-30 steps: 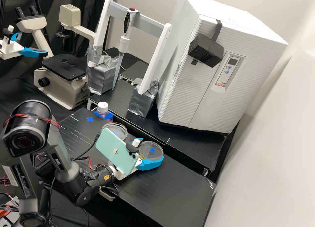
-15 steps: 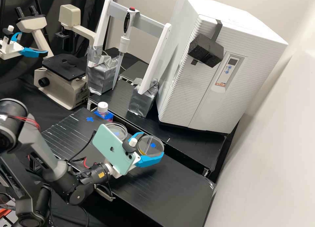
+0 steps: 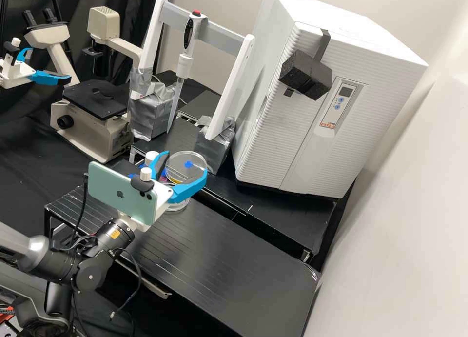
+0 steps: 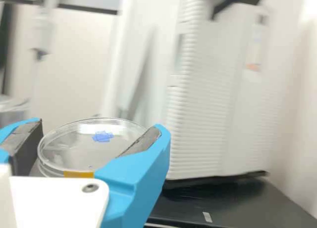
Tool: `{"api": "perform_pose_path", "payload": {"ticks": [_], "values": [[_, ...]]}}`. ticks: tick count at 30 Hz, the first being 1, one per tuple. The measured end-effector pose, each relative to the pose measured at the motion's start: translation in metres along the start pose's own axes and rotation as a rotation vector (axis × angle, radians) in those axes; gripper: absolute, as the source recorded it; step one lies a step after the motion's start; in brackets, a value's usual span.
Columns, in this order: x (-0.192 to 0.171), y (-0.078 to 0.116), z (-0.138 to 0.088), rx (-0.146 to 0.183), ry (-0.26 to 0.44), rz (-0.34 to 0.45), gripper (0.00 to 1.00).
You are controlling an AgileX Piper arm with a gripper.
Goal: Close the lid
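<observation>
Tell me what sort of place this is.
Most likely a biology laboratory: there's a beige microscope, a pipette upright by a white frame, and a clear petri dish lid in the robot's tool.

The clear, blue-marked lid (image 3: 181, 169) – nearly level – is gripped in the hand (image 3: 186, 163), above a round clear dish (image 3: 176, 205).

fruit-shaped logo (image 3: 120, 194): phone (image 3: 105, 188) | blue cross (image 3: 188, 165): clear dish (image 3: 199, 160) | orange print (image 3: 327, 126), unread: white cabinet's panel (image 3: 332, 113)
</observation>
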Motion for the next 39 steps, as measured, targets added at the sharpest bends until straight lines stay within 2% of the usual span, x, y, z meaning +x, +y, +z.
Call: {"api": "perform_pose_path", "payload": {"ticks": [9,14,23,32,39], "values": [[0.000,-0.016,-0.006,-0.044,0.061,-0.164,0.00],[-0.001,-0.022,-0.001,-0.054,0.045,-0.239,0.00],[-0.001,-0.026,0.015,-0.017,-0.030,-0.292,0.00],[0.001,-0.031,0.025,-0.057,-0.045,-0.336,0.00],[0.002,-0.031,0.028,-0.057,-0.054,-0.327,0.00]]}}
